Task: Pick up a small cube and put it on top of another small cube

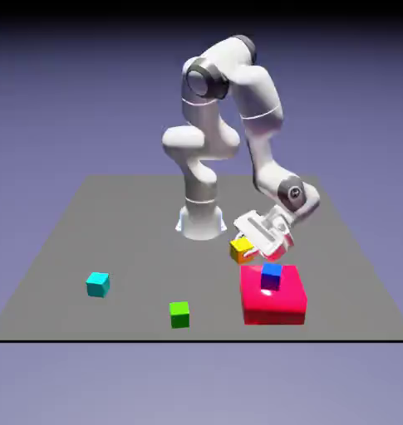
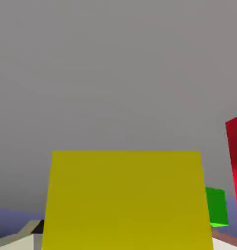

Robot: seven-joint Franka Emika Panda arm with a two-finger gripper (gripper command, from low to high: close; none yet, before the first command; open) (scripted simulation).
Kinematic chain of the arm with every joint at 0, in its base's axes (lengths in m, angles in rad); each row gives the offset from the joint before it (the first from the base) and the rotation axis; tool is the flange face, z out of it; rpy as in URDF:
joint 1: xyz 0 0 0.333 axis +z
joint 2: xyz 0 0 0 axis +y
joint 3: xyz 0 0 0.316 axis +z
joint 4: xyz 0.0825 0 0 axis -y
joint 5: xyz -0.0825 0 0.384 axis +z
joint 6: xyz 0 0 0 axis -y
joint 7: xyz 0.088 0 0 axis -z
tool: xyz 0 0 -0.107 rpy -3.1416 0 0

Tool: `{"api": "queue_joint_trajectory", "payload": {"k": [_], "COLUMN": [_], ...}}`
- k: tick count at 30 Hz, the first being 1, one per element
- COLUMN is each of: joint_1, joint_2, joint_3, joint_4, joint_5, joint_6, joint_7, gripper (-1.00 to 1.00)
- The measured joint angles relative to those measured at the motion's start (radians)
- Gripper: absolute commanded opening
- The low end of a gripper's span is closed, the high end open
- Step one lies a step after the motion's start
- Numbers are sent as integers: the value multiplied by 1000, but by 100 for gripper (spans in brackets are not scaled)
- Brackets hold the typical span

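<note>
Small yellow cube (image 1: 241,249): pinched in gripper (image 1: 248,250), off the table (image 1: 113,224). Small blue cube (image 1: 272,275): atop red block (image 1: 275,300), toward exterior view's right and lower of the held cube. Near, not touching.

Rendered test bench, no real room here.

A flat grey table (image 1: 113,216) sits against a plain blue-violet backdrop, its near edge a hard black line, with no walls, shelves or clutter. The white arm (image 1: 238,108) rises from the middle of the table, smooth and evenly shaded like a computer model. Scattered on the grey are plain single-colour shapes: a cyan cube (image 1: 97,284) toward the near left corner in the exterior view, a green cube (image 1: 179,314) by the near edge, a big flat red block (image 1: 275,305) to the right. The hand view shows the same featureless grey.
</note>
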Motion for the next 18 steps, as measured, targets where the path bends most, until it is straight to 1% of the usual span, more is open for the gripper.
{"api": "queue_joint_trajectory", "payload": {"k": [2,7,9,12,13,15,18], "joint_1": [21,-40,-63,-80,-84,-84,-67], "joint_2": [-30,-142,-147,-52,-32,-32,-126], "joint_3": [13,10,3,-77,-94,-94,-15], "joint_4": [51,192,190,192,193,192,191], "joint_5": [0,-140,-166,-296,-324,-326,-196], "joint_6": [7,-1,-6,8,11,12,-2], "joint_7": [-87,-290,-279,-227,-216,-216,-268], "gripper": [-100,-100,-100,-100,100,100,100]}}
